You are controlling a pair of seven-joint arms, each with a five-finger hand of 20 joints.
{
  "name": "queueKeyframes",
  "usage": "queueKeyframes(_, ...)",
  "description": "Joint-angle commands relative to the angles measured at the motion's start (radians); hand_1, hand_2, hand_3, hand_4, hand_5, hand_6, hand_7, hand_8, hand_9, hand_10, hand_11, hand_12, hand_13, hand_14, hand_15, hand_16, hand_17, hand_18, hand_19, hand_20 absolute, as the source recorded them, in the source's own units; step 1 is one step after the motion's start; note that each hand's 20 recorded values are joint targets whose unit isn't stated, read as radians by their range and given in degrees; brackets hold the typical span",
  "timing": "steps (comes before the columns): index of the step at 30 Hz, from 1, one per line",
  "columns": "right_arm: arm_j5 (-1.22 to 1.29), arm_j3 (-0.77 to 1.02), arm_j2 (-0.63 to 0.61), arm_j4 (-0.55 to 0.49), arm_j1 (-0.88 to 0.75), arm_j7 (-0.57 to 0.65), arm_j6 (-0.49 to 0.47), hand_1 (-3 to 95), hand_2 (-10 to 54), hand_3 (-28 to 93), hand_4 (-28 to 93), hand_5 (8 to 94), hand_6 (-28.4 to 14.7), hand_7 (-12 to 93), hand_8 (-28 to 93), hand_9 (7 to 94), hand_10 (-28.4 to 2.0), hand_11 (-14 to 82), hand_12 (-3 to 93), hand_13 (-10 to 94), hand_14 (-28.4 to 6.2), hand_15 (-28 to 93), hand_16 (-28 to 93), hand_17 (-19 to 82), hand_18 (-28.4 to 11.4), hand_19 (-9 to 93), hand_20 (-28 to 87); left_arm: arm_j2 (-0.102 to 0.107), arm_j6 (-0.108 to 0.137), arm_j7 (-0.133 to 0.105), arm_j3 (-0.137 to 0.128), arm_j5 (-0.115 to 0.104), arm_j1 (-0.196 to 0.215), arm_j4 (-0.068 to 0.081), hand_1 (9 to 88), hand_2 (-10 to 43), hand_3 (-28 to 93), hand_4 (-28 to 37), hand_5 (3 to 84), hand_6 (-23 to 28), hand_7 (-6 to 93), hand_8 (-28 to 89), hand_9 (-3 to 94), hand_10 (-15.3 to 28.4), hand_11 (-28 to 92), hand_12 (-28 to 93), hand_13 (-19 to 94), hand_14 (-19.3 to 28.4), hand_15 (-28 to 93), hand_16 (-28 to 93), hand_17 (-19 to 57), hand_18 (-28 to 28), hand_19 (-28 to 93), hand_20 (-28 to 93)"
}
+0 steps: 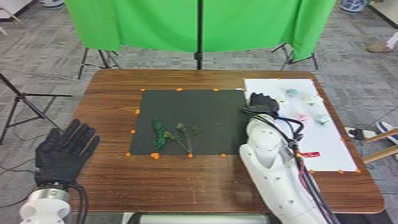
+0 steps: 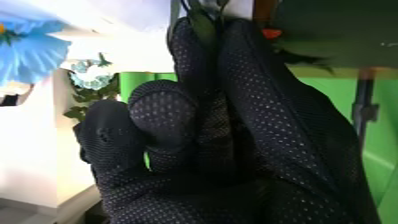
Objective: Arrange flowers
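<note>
Laying out the greenery and flowers appears to be the step in hand, with an early stage suggested by how sparsely the black mat (image 1: 200, 102) is filled. A leafy stem (image 2: 202, 26) is pinched between the tips of the thumb and finger of the right hand (image 1: 263, 103), which is held over the border between the mat and the white sheet (image 1: 331, 152). By the left hand (image 1: 60, 155), nothing is gripped; its fingers are spread and straight beside the mat, over the table (image 1: 160, 182).

No vase seems to be used; the pieces are borne by flat surfaces instead. On the mat, a dense green sprig (image 1: 160, 134) and a thinner branching sprig (image 1: 186, 136) are laid side by side. On the sheet, a pale blue flower (image 1: 291, 92), a white flower (image 1: 311, 100) and a pink flower (image 1: 303, 117) are kept loose.

Next, the pinched stem probably needs to be carried over the mat, lowered flat and released gently, since thin leaves could be snagged by the glove.
</note>
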State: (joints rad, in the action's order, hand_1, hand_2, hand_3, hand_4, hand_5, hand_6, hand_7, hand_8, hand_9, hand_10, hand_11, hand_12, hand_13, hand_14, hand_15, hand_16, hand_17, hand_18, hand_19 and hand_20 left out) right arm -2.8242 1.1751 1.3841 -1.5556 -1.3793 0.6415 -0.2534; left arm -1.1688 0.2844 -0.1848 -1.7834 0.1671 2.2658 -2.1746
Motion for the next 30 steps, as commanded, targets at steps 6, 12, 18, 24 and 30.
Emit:
queueKeyframes(6,0.260,0.000,-0.037,-0.193,-0.082,0.100,0.124,65.8,-9.5,67,-23,73.7,-1.2,44,19,87.4,-9.5,17.7,49.4,81,-8.5,69,34,49,-26.2,93,50,-0.005,0.008,0.016,-0.007,0.002,0.019,-0.002,31.5,13.3,74,-28.2,48.8,9.2,12.3,-9,45.0,14.8,24,13,36,15.6,45,-7,-1.2,13.8,32,16)
queueKeyframes(12,0.349,-0.022,-0.010,-0.278,-0.083,0.121,0.149,65.2,-9.5,67,-22,73.4,-1.8,44,20,87.0,-9.9,17.6,49.6,80,-8.8,69,34,49,-26.3,93,50,0.004,0.014,0.014,-0.008,0.001,0.015,-0.001,31.5,13.3,74,-28.2,48.8,9.2,12.3,-9,45.0,15.0,24,13,36,15.7,45,-7,-1.2,13.9,32,16)
queueKeyframes(18,0.342,-0.055,0.022,-0.314,-0.116,0.121,0.145,65.1,-9.5,67,-21,72.9,-1.8,44,20,87.0,-9.9,17.8,49.4,80,-8.9,69,35,49,-26.4,93,50,0.011,0.017,0.014,-0.003,0.001,0.008,0.001,31.5,13.3,74,-28.2,48.8,9.2,12.2,-9,45.0,14.9,24,13,36,15.6,45,-7,-1.2,13.8,32,16)
queueKeyframes(24,0.331,-0.088,0.042,-0.323,-0.166,0.134,0.107,65.0,-9.5,67,-21,72.7,-1.9,44,19,86.9,-10.0,18.2,49.6,80,-9.1,69,35,49,-26.5,93,50,0.016,0.017,0.017,-0.001,0.005,0.001,0.004,31.5,13.3,74,-28.2,48.9,9.3,12.1,-9,45.0,14.9,23,13,35,15.6,45,-7,-1.2,13.8,32,16)
queueKeyframes(30,0.321,-0.106,0.048,-0.315,-0.199,0.143,0.077,64.4,-9.5,67,-20,72.6,-2.1,44,20,86.7,-10.2,18.5,49.8,80,-9.2,69,35,49,-26.7,93,50,0.019,0.015,0.012,-0.006,0.004,0.008,0.002,31.5,13.3,74,-28.2,48.8,9.2,12.1,-9,45.1,14.8,24,13,35,15.7,45,-7,-1.2,13.8,32,16)
